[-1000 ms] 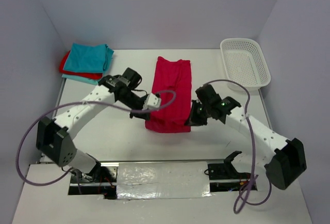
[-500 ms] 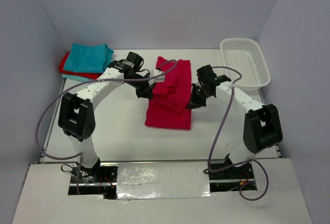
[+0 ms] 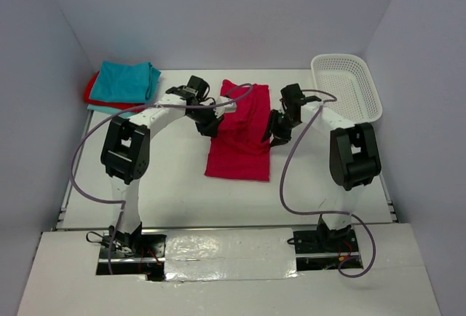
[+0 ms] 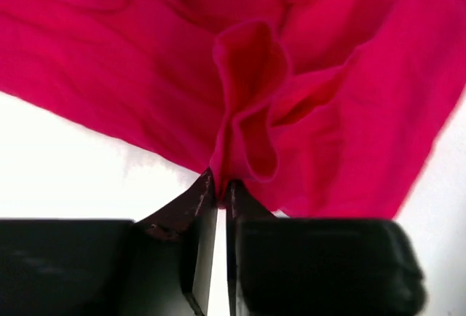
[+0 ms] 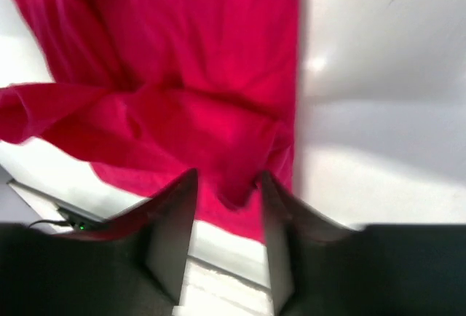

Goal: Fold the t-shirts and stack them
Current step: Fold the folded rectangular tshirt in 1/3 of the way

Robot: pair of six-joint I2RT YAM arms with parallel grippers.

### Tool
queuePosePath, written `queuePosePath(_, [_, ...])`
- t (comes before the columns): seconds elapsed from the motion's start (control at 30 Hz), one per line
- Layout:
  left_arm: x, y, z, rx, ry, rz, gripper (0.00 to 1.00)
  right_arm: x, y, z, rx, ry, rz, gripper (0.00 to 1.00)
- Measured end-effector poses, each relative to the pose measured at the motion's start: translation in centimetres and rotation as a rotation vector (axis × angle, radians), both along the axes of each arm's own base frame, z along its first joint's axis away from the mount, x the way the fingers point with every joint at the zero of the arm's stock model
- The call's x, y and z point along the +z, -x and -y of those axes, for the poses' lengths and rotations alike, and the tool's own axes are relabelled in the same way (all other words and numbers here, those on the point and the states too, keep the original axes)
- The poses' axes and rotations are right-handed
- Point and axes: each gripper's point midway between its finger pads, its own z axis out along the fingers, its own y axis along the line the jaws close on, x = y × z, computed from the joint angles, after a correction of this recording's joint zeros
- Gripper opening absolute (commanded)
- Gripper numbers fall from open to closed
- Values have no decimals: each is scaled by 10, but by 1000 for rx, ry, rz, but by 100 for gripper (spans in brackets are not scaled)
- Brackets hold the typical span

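While the magenta t-shirt lies along the middle of the table, I've got my tools at both its side edges. My left tool is pressed together on a thin pleat of the left edge. The right tool has a thin, loose bit of cloth between parted fingers, not gripped. This is light, limp cloth that will likely sag and slide, so I'd take hems near the corners. The folded teal and red shirts sit far left.
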Motion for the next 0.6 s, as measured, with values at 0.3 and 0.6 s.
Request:
queuePosePath(0.3, [-17, -55, -17, 193, -23, -11, 47, 13, -68, 27, -48, 8, 88, 57])
queuePosePath(0.6, [6, -97, -50, 397, 24, -4, 43, 75, -35, 11, 87, 105, 307, 5])
